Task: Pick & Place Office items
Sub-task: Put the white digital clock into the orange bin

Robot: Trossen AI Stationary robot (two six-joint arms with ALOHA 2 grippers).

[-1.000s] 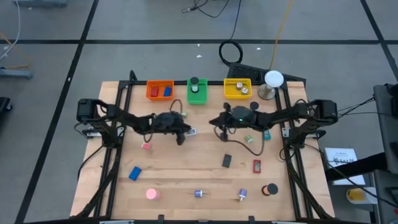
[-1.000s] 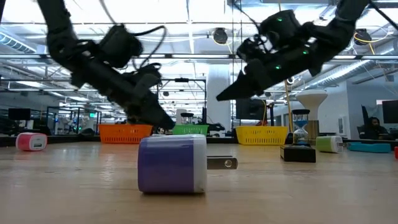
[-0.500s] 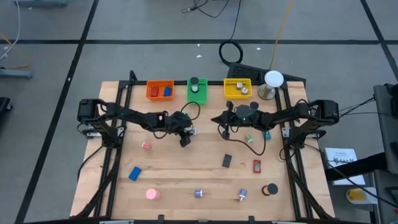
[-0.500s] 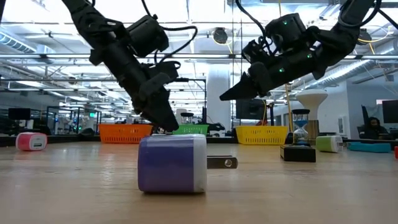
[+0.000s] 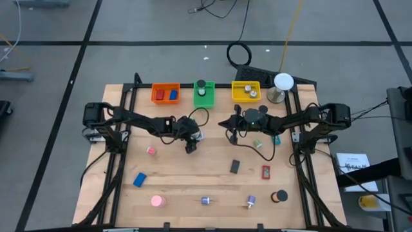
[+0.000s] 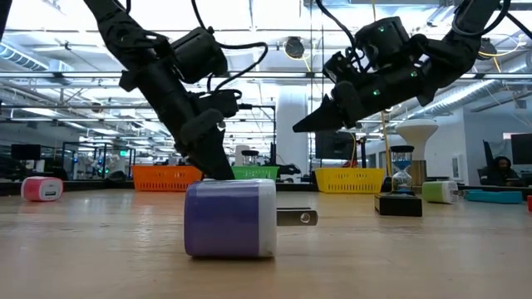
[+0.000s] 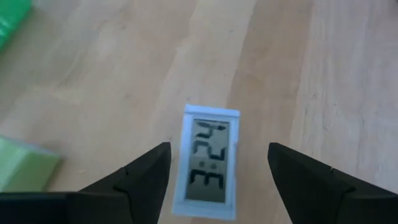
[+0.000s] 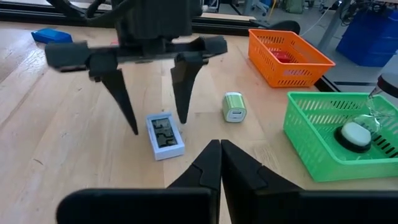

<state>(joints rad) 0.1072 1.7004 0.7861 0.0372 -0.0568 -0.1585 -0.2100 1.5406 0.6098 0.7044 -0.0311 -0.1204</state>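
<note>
A small pale-blue digital display (image 7: 210, 163) lies flat on the wood, face up, also visible in the right wrist view (image 8: 165, 135) and from above (image 5: 198, 136). My left gripper (image 7: 219, 148) hangs open just over it, one finger on each side of it with wood showing in both gaps. It points steeply down (image 8: 158, 118). A green charger cube (image 8: 234, 106) lies just beyond the display. My right gripper (image 8: 219, 155) is shut and holds nothing. It hovers above the table's middle (image 5: 225, 126), pointing at the display.
Orange (image 5: 165, 93), green (image 5: 203, 94) and yellow (image 5: 246, 92) bins line the far edge, beside a white-domed stand (image 5: 283, 82). Loose pieces lie nearer: a pink piece (image 5: 151, 151), a blue block (image 5: 139, 179), a black block (image 5: 235, 166), a red piece (image 5: 266, 172), a purple charger (image 6: 230, 218).
My left gripper has moved a little toward the table's right, tipped steeper and come down over the display; its fingers have opened and now stand on either side of it. The display has stayed where it lay.
</note>
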